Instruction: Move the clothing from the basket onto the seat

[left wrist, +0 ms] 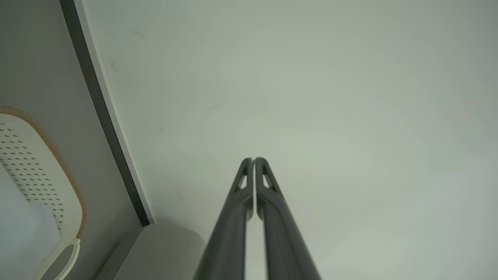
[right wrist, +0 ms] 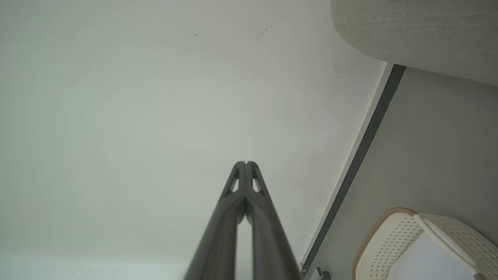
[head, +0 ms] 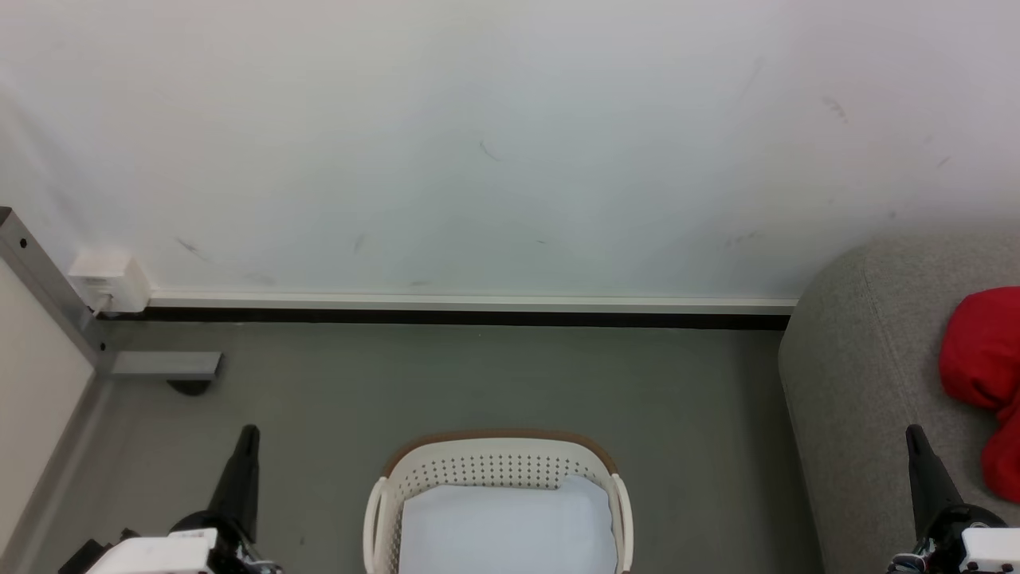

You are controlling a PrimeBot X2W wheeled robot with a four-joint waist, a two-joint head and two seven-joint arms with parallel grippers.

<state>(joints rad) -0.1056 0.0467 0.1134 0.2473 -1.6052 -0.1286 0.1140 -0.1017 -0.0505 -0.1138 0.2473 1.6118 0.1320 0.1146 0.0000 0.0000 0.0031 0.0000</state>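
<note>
We log the clothing [head: 984, 375] on the seat [head: 868, 383], two o'clock from our right gripper [head: 915, 434], the nearer one; the basket [head: 494, 462] holds a pale pad [head: 502, 526]; right and left gripper [head: 250, 434] pressed together, empty.

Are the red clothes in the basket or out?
Out, as far as shows. The basket holds a pale pad, no red, though its near end is cut off. The clothes lie bunched on the seat.
</note>
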